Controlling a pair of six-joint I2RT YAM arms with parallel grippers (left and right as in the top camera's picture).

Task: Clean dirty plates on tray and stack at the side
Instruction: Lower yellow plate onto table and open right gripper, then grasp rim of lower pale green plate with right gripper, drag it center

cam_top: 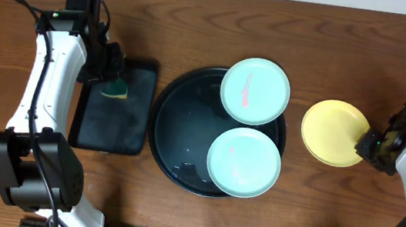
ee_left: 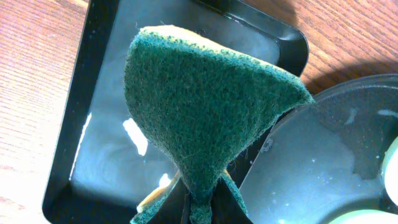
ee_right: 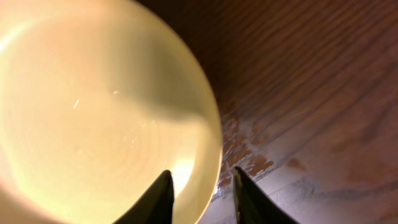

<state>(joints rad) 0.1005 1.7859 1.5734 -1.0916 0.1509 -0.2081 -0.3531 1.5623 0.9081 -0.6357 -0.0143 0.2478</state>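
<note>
Two mint-aqua plates lie on the round black tray [cam_top: 178, 126], each with a red smear: one at the back [cam_top: 255, 90], one at the front [cam_top: 243, 162]. To the tray's right, the pale yellow plate [cam_top: 332, 132] rests on the bare wood. My right gripper [cam_top: 370, 143] is at its right rim. In the right wrist view the gripper [ee_right: 200, 180] is open: one finger stands over the yellow plate [ee_right: 93, 112], the other outside its rim with a gap. My left gripper [ee_left: 202, 205] is shut on a green sponge [ee_left: 205, 106] above the rectangular tray.
A rectangular black tray [cam_top: 112, 129] with a wet film lies left of the round tray [ee_left: 323, 162], almost touching it. The wood [ee_right: 249, 155] beside the yellow plate shows worn patches. The left arm stretches along the table's left side.
</note>
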